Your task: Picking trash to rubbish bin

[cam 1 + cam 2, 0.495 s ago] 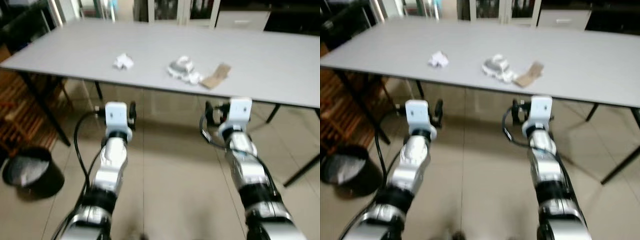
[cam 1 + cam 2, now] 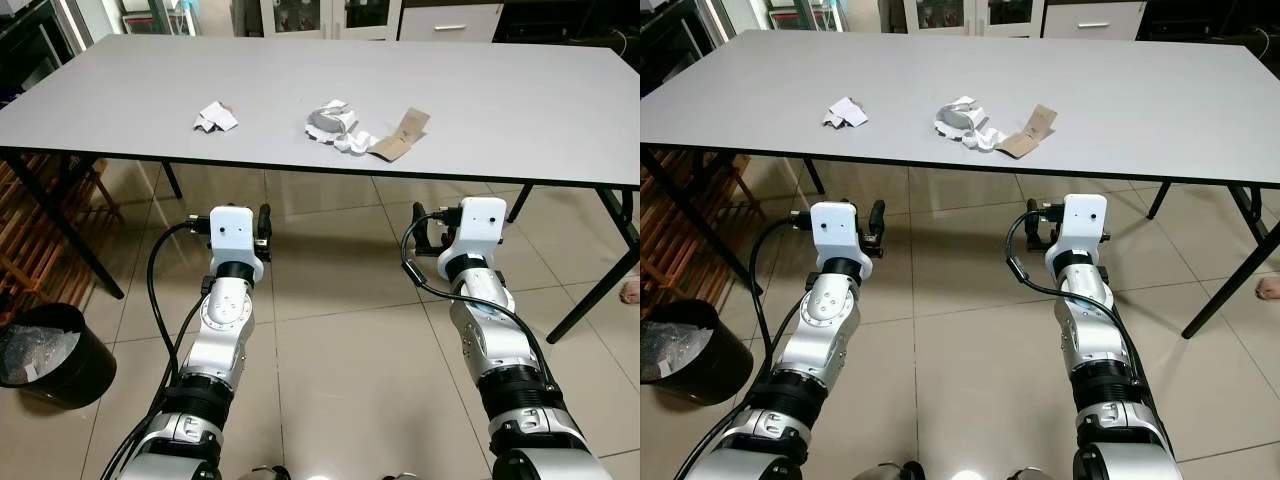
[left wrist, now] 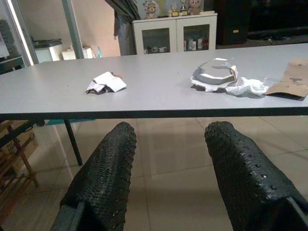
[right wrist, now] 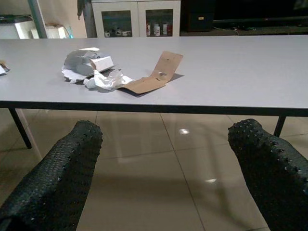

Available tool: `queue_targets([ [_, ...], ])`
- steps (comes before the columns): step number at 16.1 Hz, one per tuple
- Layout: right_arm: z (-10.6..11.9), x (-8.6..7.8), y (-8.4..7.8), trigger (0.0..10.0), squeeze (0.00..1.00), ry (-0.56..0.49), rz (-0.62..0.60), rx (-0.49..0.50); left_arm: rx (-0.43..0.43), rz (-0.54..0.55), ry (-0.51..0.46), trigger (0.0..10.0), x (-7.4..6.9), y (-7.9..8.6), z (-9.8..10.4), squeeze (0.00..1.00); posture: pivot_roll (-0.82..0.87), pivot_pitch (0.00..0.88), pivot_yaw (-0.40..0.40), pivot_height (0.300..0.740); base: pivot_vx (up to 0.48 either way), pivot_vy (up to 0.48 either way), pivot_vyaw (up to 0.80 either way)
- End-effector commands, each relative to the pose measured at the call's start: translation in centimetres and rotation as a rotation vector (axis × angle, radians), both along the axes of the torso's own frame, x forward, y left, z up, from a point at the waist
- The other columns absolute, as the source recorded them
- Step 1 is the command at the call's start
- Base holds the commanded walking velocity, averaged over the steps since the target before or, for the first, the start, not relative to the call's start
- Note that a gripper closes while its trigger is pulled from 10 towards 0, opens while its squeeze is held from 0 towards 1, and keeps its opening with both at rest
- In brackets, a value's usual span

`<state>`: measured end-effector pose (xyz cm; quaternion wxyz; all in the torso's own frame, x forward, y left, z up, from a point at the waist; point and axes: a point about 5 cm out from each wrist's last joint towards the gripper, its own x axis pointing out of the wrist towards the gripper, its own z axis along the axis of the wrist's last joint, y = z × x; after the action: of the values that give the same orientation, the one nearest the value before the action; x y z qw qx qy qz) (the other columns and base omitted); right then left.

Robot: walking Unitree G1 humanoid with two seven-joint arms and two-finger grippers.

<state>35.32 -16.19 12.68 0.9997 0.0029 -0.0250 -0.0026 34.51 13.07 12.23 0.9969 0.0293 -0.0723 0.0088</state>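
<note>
Both grippers are open wide and hold nothing. The left gripper (image 3: 168, 183) faces the crumpled white paper (image 3: 106, 82) on the table (image 2: 520, 110); the right gripper (image 4: 178, 168) faces the grey wrapper (image 4: 89, 65) and cardboard piece (image 4: 156, 74). The black rubbish bin (image 2: 45, 350) stands on the floor beside the left arm.

The black bin (image 2: 50, 345) is cut off by the picture's left edge.

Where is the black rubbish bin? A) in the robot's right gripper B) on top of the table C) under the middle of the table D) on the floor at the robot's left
D: the black rubbish bin stands on the tiled floor at the robot's left, beside the grey table.
</note>
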Motion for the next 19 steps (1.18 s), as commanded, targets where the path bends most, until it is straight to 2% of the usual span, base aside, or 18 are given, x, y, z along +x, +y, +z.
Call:
queue_targets([
  [1,0.02,0.01,-0.04,10.0,0.00,0.005,-0.004,0.010,0.010,-0.012,-0.006,10.0,0.22,-0.09,0.42,0.00,-0.07,0.056,0.042,0.740,0.000,0.000,0.00],
  [14,-0.01,-0.02,0.02,10.0,0.00,0.006,-0.001,0.010,0.000,-0.010,0.003,10.0,0.22,-0.11,0.38,0.00,-0.07,0.050,0.042,0.740,0.000,0.000,0.00],
  [19,-0.14,-0.07,0.08,10.0,0.00,0.014,0.003,0.009,0.002,-0.011,0.011,10.0,0.20,-0.11,0.24,0.00,-0.07,0.045,0.043,0.740,0.000,0.318,0.00],
])
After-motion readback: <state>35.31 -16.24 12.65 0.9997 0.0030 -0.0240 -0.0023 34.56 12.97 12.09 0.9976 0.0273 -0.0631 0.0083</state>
